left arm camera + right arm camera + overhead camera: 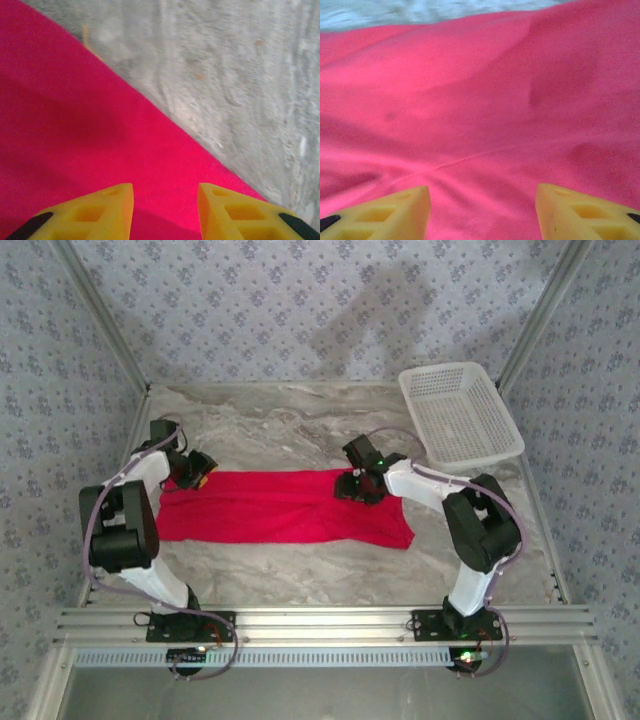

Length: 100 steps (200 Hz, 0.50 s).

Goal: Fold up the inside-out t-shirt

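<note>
Inside-out t-shirt (285, 508): bright red, lying flat as a long band across the middle of the table (300, 425), running left to right, with its near right corner drawn out to a point. You have the left gripper (197, 472) at the band's far left corner. The left arm (125, 525) is folded, its elbow raised close to the left wall. In the left wrist view its yellow fingers (105, 207) stand apart with nothing between them, low over the red cloth, whose straight edge runs diagonally across grey tabletop. You have the right gripper (358, 487) on the band's far edge, right of centre. The right arm (480, 525) reaches in from the right side with the wrist pitched down. In the right wrist view its yellow fingers (390, 212) are spread wide over softly creased cloth, holding nothing. The tabletop is grey with a marbled, veined pattern. A white mesh basket (460, 415) sits at the far right corner, well apart from the shirt. Blue-grey wallpaper (300, 300) with small floral marks covers the three walls. An aluminium rail (330, 622) carries both arm bases at the near edge.
</note>
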Each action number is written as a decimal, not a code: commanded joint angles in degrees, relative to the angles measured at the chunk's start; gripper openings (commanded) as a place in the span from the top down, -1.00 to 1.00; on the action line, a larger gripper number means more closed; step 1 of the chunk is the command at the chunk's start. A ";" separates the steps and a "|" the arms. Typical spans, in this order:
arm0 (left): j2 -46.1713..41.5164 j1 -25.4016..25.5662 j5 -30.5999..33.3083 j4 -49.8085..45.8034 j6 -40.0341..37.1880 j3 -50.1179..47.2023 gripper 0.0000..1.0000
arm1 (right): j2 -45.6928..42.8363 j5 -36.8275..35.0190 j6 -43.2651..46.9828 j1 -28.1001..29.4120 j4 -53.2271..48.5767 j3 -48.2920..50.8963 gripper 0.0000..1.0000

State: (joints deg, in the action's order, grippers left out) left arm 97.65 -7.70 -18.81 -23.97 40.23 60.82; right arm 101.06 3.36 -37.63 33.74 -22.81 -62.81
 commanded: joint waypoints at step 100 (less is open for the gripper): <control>-5.40 -4.01 10.47 -3.86 -3.18 -1.25 0.13 | -15.44 -5.55 1.03 -3.17 -7.27 12.09 -0.75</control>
State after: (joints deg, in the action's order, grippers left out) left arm 97.45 -14.94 -13.87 -25.10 39.24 56.86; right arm 90.74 3.11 -41.39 31.62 -15.42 -48.16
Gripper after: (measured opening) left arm 0.416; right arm 0.802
